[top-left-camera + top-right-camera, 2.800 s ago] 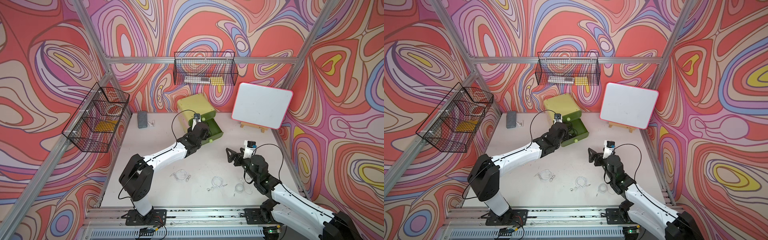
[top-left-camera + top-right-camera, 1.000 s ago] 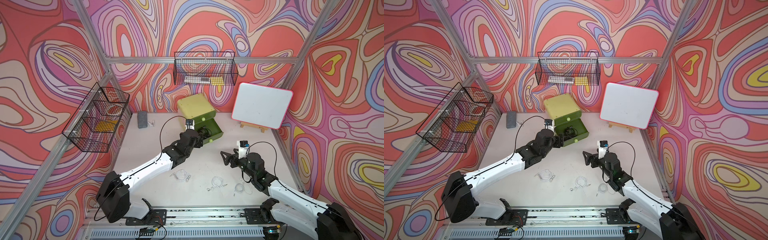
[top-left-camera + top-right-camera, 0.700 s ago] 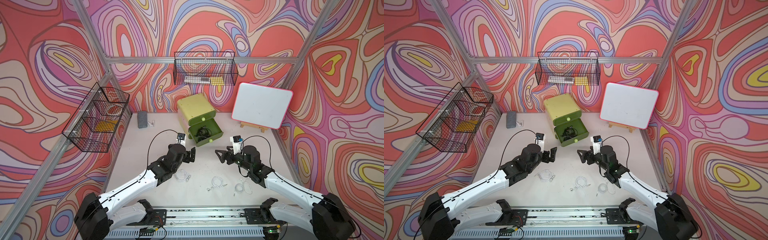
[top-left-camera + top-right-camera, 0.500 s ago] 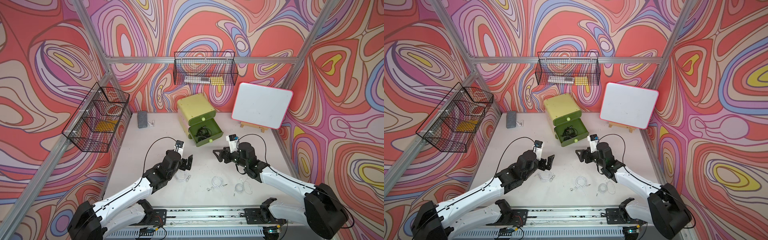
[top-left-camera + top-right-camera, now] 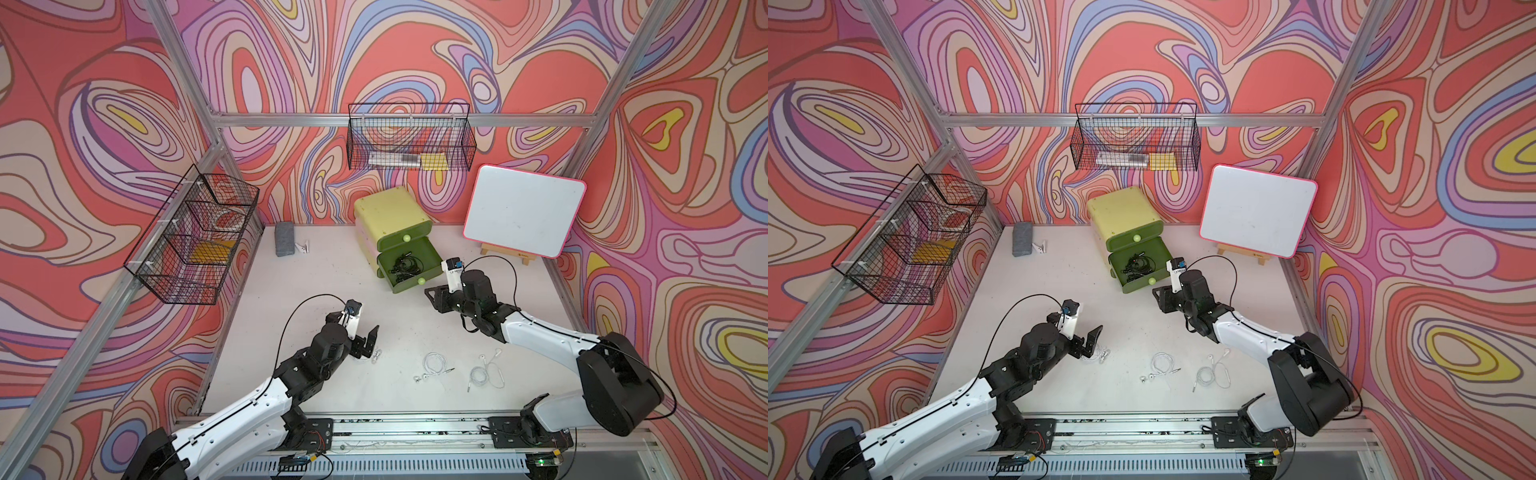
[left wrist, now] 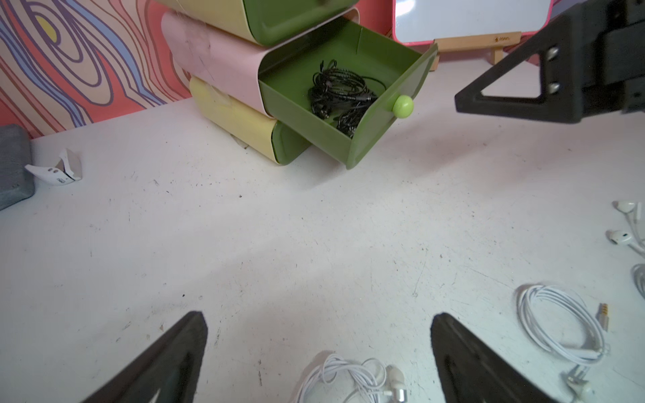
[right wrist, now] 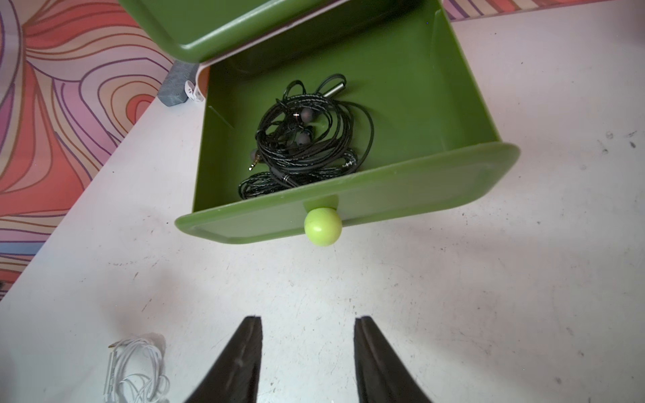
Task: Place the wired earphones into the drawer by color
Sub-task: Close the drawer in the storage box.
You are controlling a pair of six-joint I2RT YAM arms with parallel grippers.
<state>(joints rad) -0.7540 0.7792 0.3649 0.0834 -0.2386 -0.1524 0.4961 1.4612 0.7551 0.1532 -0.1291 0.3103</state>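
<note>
White table [image 6: 314, 226] holds drawer [image 6: 378, 136], easel [image 6: 478, 42] (stamp illegible).

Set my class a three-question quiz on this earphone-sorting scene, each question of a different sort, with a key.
1. True or false: the open drawer holds black earphones.
2. How many white earphones lie on the table?
3. Fill in: the right hand points at the drawer's ____.
Key: 1 true; 2 three; 3 knob.
</note>
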